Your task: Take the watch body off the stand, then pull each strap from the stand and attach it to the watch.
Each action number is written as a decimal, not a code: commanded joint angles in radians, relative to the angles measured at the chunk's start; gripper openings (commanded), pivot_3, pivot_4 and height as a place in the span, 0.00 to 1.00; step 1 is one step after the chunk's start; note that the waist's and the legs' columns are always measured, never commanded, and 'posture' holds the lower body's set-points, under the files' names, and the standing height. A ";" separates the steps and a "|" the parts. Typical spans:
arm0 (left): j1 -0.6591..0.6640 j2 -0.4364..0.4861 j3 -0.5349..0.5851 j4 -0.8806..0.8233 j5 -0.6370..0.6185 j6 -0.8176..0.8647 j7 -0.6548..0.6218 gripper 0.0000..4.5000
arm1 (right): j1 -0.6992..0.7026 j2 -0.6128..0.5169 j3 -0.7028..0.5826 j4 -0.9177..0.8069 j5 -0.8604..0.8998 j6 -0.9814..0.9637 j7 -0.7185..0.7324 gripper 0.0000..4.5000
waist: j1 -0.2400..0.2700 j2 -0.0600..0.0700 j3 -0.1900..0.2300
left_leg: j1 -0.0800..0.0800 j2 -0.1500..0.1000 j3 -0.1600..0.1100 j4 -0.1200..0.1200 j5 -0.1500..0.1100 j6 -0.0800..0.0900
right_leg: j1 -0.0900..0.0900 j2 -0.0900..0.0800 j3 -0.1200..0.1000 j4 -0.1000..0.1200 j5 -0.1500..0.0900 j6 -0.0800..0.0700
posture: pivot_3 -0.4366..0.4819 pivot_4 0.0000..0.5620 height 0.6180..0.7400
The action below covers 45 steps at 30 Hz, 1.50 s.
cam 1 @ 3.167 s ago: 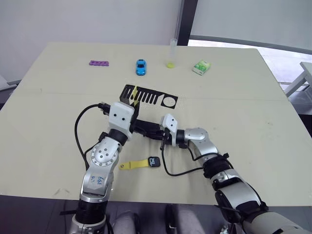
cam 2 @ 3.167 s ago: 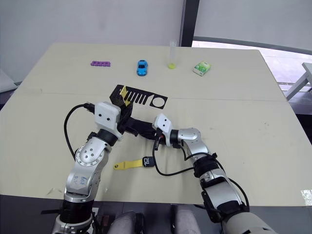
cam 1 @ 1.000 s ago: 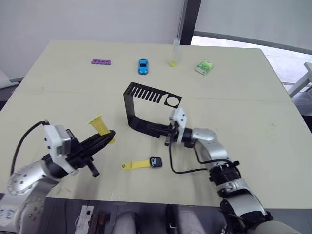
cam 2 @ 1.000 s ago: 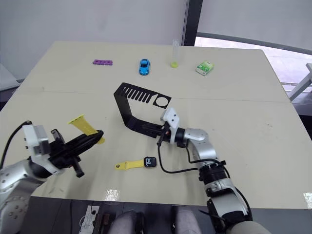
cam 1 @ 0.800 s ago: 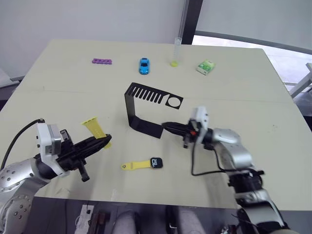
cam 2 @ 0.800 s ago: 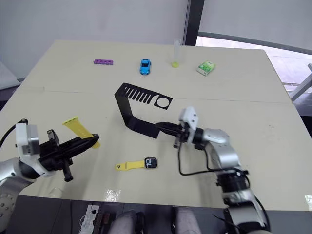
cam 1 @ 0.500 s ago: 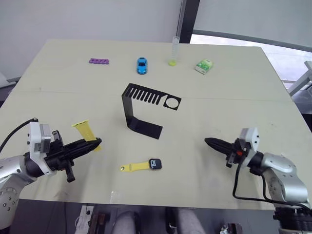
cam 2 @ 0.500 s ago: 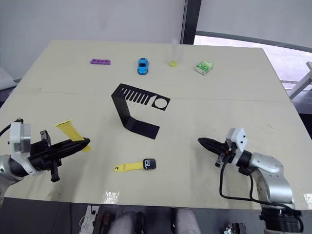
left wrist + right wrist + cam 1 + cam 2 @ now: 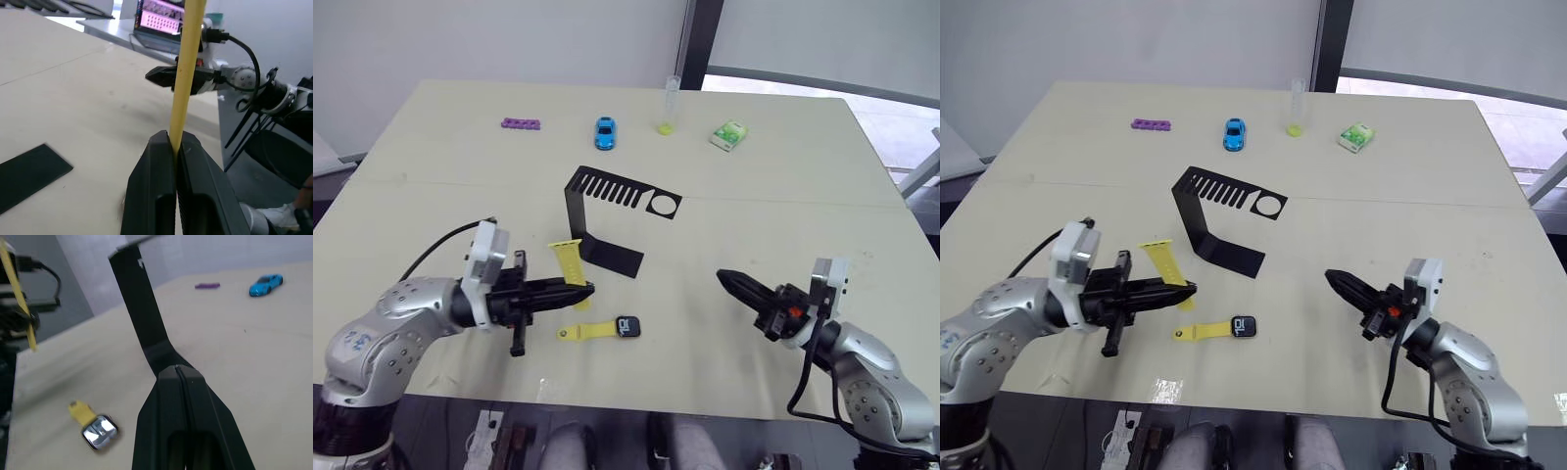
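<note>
Nearest me on the table (image 9: pixel 431 186), the watch (image 9: pixel 600 329) lies flat: the black watch body (image 9: pixel 626 326) has one yellow strap (image 9: pixel 584 332) already joined, and that strap runs out toward my left, so the long axis goes roughly side to side. The free end of the case faces my right.

Just beyond it, my left gripper (image 9: pixel 579 291) is pinched tight on the lower end of the second strap (image 9: pixel 569 261). This strap stands nearly upright out of the fingertips, tilted slightly, and hangs above the table a little to the left of the case.

My right gripper (image 9: pixel 726 280) hovers well apart on the right with its fingers pressed together and nothing between them.

I judge the second strap is pulled and the step in hand is attaching it. Next I should take the strap over with the right gripper, turn the strap level, and slide its end into the free side of the case.

Farther back, the stand (image 9: pixel 607 211) is bare.
</note>
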 commanded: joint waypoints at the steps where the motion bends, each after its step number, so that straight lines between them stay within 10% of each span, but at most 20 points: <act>1: -0.059 -0.024 -0.047 0.012 -0.052 0.074 0.013 0.00 | 0.009 0.033 0.041 -0.128 0.132 0.092 -0.101 0.18 | 0.000 0.000 0.000 | 0.000 0.000 0.000 0.000 0.000 0.000 | 0.000 0.000 0.000 0.000 0.000 0.000 | 0.48 0.27 1.00; 9: -0.106 -0.070 -0.113 0.037 -0.057 0.149 -0.001 0.00 | -0.069 0.118 0.112 -0.187 0.362 0.215 -0.299 0.99 | 0.001 0.000 0.000 | -0.001 0.000 0.000 0.003 0.001 0.001 | 0.000 0.000 0.001 0.000 0.000 0.000 | 0.48 0.27 1.00; 45: -0.135 -0.202 -0.158 0.076 -0.021 0.183 0.026 0.00 | -0.256 0.181 0.263 -0.125 0.408 0.278 -0.368 0.80 | 0.000 0.000 0.000 | -0.002 0.000 -0.001 0.009 0.000 0.002 | 0.000 0.000 0.001 0.004 0.000 0.000 | 0.48 0.27 1.00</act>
